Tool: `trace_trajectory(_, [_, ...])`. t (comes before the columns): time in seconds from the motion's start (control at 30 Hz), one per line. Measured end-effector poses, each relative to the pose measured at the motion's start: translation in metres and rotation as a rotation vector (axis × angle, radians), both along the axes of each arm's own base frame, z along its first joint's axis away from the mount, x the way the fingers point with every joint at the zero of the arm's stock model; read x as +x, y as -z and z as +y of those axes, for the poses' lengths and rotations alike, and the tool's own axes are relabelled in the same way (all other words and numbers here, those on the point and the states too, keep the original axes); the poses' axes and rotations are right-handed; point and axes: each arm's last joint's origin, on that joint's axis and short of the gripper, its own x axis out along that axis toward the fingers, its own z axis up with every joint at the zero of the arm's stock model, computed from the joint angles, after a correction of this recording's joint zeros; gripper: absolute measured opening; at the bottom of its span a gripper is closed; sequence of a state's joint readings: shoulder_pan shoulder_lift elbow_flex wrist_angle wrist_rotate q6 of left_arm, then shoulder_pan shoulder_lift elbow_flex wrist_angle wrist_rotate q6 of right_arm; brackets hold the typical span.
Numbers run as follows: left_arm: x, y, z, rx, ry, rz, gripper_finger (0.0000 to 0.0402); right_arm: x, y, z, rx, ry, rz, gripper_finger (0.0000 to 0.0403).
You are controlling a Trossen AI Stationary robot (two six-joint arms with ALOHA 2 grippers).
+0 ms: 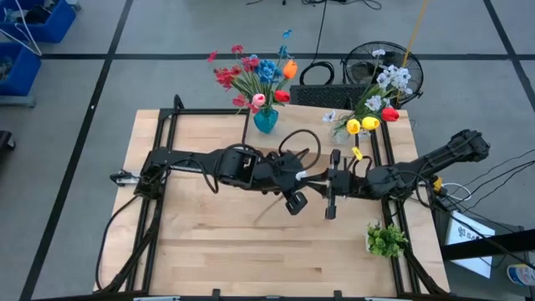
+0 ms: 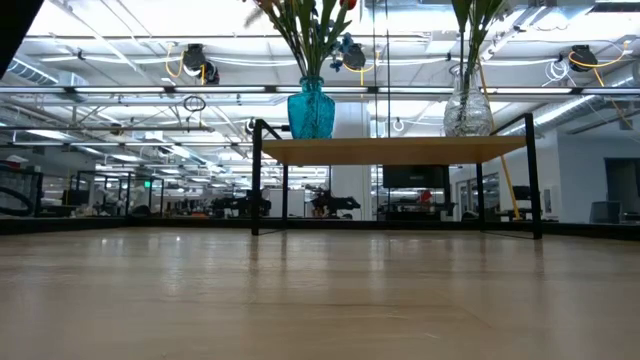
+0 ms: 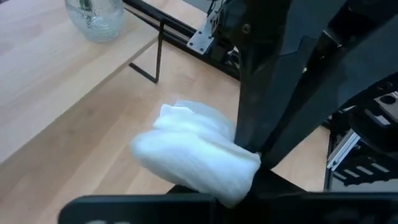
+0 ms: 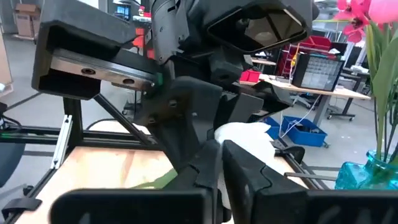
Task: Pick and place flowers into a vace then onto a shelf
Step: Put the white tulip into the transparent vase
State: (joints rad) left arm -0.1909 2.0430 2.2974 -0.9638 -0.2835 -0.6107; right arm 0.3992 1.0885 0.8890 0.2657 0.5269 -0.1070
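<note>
A white flower [image 1: 305, 176] on a thin green stem [image 4: 152, 182] hangs above the table's middle, where my two grippers meet. My left gripper [image 1: 298, 179] comes from the table's left, tipped downward. My right gripper [image 4: 222, 168] reaches in level from the right. Both are shut at the flower. On the shelf [image 2: 390, 150] at the far side stand a blue vase [image 1: 266, 119] with red, pink and blue flowers [image 1: 255, 75] and a clear vase [image 2: 466, 108] with white and yellow flowers [image 1: 380, 92]. My left gripper is at the flower just beside the white blossom [image 3: 186, 155]. Its own body hides the place of contact. Its fingers [image 4: 196, 140] slant down from the table's left. The flower is lifted clear of the table. My right gripper pinches the flower at the blossom's base [image 3: 245, 165] between its two fingers [image 3: 258, 140], which come in level from the table's right. The blossom sticks out past the fingertips. The stem trails off toward the near left, clear of the table.
A green leafy clump [image 1: 386, 240] lies near the table's right edge. A small yellow tag is on my right arm's cable. A black fan [image 1: 380, 71] and cables sit on the floor beyond the far edge. Bare wood stretches along the table's near side.
</note>
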Motion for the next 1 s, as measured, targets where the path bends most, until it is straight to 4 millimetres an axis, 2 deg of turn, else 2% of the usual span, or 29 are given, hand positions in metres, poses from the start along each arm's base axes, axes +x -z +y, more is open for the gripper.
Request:
trace_trajectory(0.13, [-0.003,0.003,-0.002,0.006,0.007,0.035,0.0011,-0.001,-0.001,0.000,-0.008,-0.004,-0.001,0.0050])
trace_trajectory(0.27, [-0.011,0.003,-0.003,0.010,0.000,0.093,0.0008,-0.005,-0.004,-0.001,0.070,-0.009,-0.026,0.0099])
trace_trajectory(0.43, [-0.023,-0.013,-0.004,-0.017,-0.017,0.049,0.0007,-0.017,-0.013,0.004,0.100,-0.052,-0.057,0.0148])
trace_trajectory(0.57, [-0.040,-0.045,-0.002,-0.005,-0.035,-0.099,0.0007,-0.033,-0.023,0.009,0.114,-0.107,-0.098,0.0164])
trace_trajectory(0.7, [-0.061,-0.098,0.001,0.123,0.011,-0.399,0.0007,-0.049,-0.029,0.016,0.180,-0.200,-0.115,0.0160])
trace_trajectory(0.87, [-0.077,-0.161,0.007,0.498,0.069,-0.859,0.0007,-0.060,-0.029,0.024,0.281,-0.288,-0.084,0.0144])
trace_trajectory(1.0, [-0.079,-0.183,0.016,0.826,0.088,-1.103,0.0007,-0.064,-0.023,0.032,0.376,-0.329,-0.023,0.0138])
